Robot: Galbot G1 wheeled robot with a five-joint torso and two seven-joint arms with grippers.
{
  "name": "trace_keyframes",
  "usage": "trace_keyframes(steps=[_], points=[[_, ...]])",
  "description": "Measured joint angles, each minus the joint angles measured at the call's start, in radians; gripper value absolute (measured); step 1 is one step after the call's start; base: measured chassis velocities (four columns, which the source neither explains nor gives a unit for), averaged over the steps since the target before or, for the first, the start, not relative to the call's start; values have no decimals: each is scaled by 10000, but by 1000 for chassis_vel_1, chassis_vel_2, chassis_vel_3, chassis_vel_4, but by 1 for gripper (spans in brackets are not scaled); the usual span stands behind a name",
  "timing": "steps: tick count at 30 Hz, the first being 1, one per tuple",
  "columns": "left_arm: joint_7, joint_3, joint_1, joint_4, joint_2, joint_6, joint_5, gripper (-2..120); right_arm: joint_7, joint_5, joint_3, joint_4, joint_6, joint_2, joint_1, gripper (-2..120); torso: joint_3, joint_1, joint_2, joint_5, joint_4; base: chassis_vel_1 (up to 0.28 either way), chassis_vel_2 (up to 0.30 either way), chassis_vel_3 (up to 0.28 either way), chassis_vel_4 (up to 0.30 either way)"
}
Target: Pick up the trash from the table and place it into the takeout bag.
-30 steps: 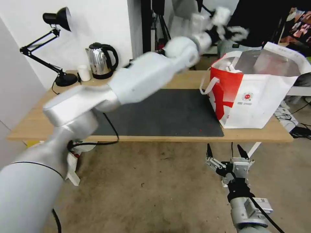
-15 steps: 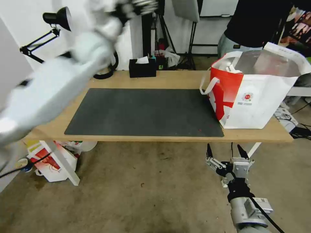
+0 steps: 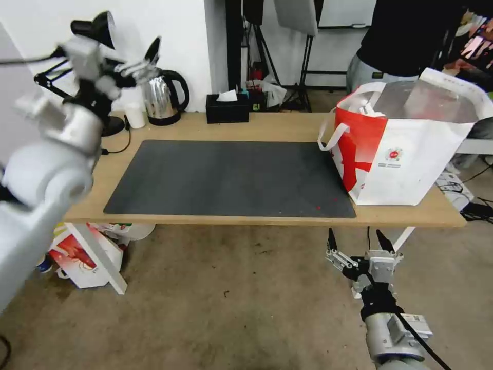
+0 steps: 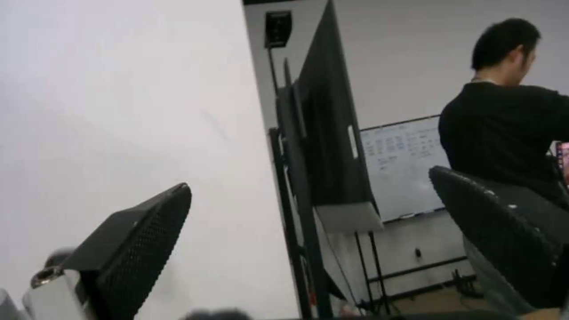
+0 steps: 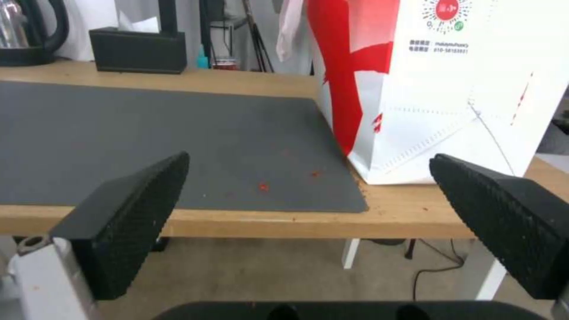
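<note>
the left gripper [image 3: 131, 56] has swung from above the takeout bag [image 3: 405, 149] to the upper left of the head view, beside the kettle [image 3: 162, 97]; its fingers are spread and carry nothing. the dark mat [image 3: 231, 177] on the table [image 3: 400, 216] holds only a few red crumbs, and white trash [image 3: 367, 109] peeks from the bag at the right. the task looks finished. the right gripper [image 3: 362, 241] hangs spread and empty below the table edge, lower right.

The table [image 3: 267, 131] carries a dark mat [image 3: 231, 177] — takeout bag [image 3: 405, 149], kettle [image 3: 162, 97], tissue box [image 3: 227, 108].
</note>
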Motion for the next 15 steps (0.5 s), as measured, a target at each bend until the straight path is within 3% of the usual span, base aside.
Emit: trace_keyframes(steps=[3,4,8,9,12,15], points=[[160,-570,1512,-651,-933,-110,767,100,1,0,0,0,0,1,0,100,0,-1,1,7,1,0,0,0,0],[160,-570,1512,-651,-933,-110,767,100,1,0,0,0,0,1,0,100,0,-1,1,7,1,0,0,0,0],[304,-653,3065,-1071,-2380,-348,1965,100,0,0,1,0,0,1,1,100,0,0,0,6,3,0,0,0,0],[304,-653,3065,-1071,-2380,-348,1965,100,0,0,1,0,0,1,1,100,0,0,0,6,3,0,0,0,0],[528,-517,3846,-1152,-3378,-557,2694,100,1,0,0,0,0,1,0,100,0,0,1,6,0,0,0,0,0],[648,-422,4233,-1200,-3896,-614,3011,100,1,0,0,0,0,1,1,100,0,1,0,8,-1,0,0,0,0]])
